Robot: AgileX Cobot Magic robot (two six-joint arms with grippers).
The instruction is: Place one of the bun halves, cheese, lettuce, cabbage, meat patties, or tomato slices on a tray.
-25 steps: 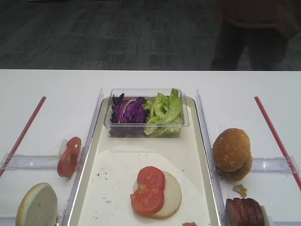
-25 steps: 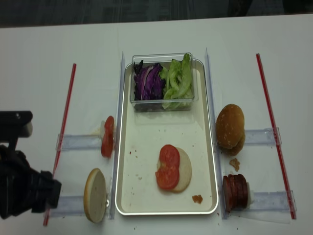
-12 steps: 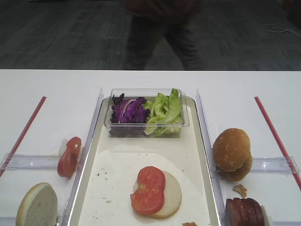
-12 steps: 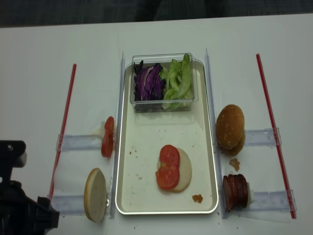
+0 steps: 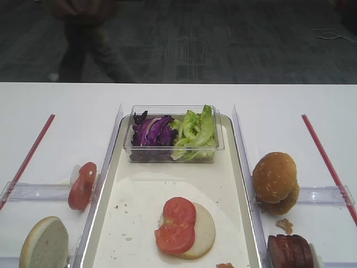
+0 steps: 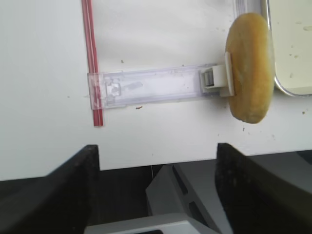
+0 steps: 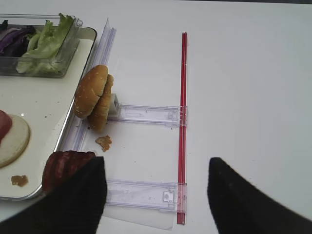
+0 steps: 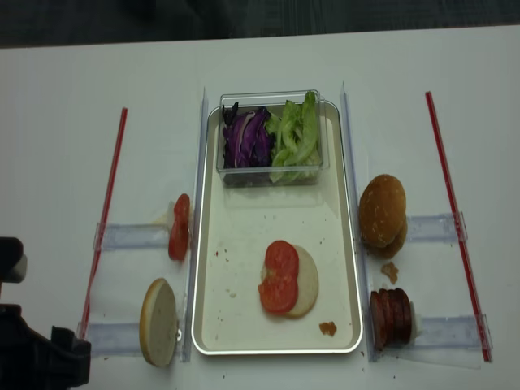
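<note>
Fingers (image 6: pixel 53 195) of my left gripper (image 6: pixel 156 190) stand wide apart, holding nothing. My right gripper (image 7: pixel 153 195) gapes too, empty. Red tomato slices (image 5: pixel 176 224) lie on a pale bun half (image 5: pixel 202 233) in the cream rectangular tray (image 5: pixel 231 178).

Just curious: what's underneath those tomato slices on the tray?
A pale bun half lies under the tomato slices on the tray. Its covered left part is hidden.

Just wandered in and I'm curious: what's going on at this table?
A two-armed robot is building a burger on the tray. A bun half with tomato slices already lies there. Right now nothing is held: the left pincer hangs open off the table's near edge, and the right pincer is open near the meat patties.
</note>
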